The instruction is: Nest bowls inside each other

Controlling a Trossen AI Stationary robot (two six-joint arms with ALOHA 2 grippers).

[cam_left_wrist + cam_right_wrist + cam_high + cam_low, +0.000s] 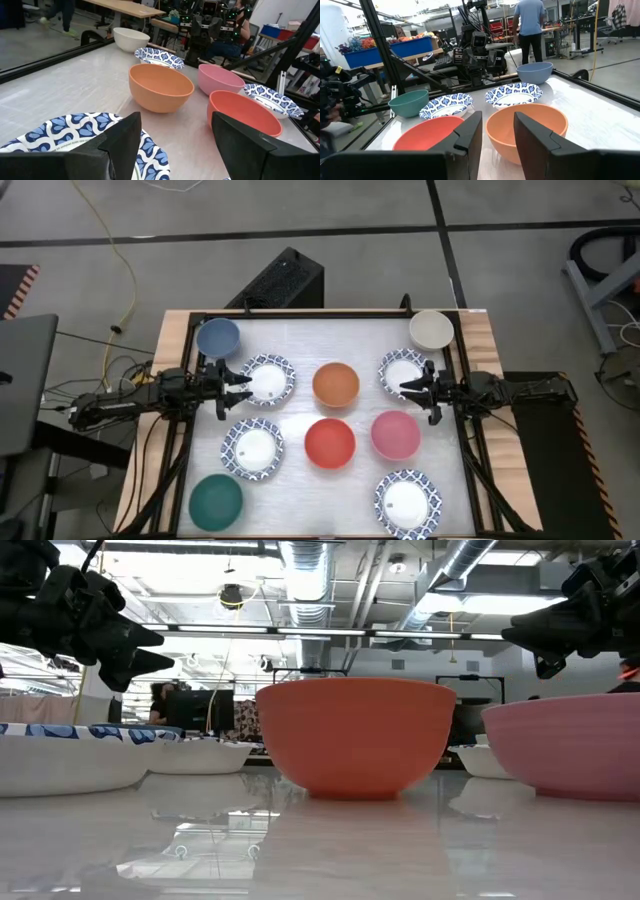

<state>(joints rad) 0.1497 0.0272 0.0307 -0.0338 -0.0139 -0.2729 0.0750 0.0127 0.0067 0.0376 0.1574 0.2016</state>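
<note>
Bowls, ten in all, lie singly across the worktop (300,335) with none nested yet. Back row: blue bowl (218,337), patterned bowl (268,379), orange bowl (335,383), second patterned bowl (404,370), cream bowl (431,329). Middle row: third patterned bowl (252,448), red bowl (329,443), pink bowl (395,433). Front row: green bowl (216,500), fourth patterned bowl (408,501).

Left gripper (240,383) hovers at the near rim of the first patterned bowl, its fingers spread and holding nothing. Right gripper (415,390) hovers over the edge of the second patterned bowl, fingers parted by a narrower gap and likewise empty.

Contents: every bowl whose inside I can see in the high view is empty.

Hazards, as I judge them:
- A thin, flaring rim offers little to pinch; a shallow grip could let a bowl tip or slip out.
- Neighbours stand close, so a descending finger may shove the orange or blue bowl aside.
- Both arms reaching for the centre at once risks a collision.
- Dropping one bowl into another off-centre could leave it cocked on the rim.
</note>
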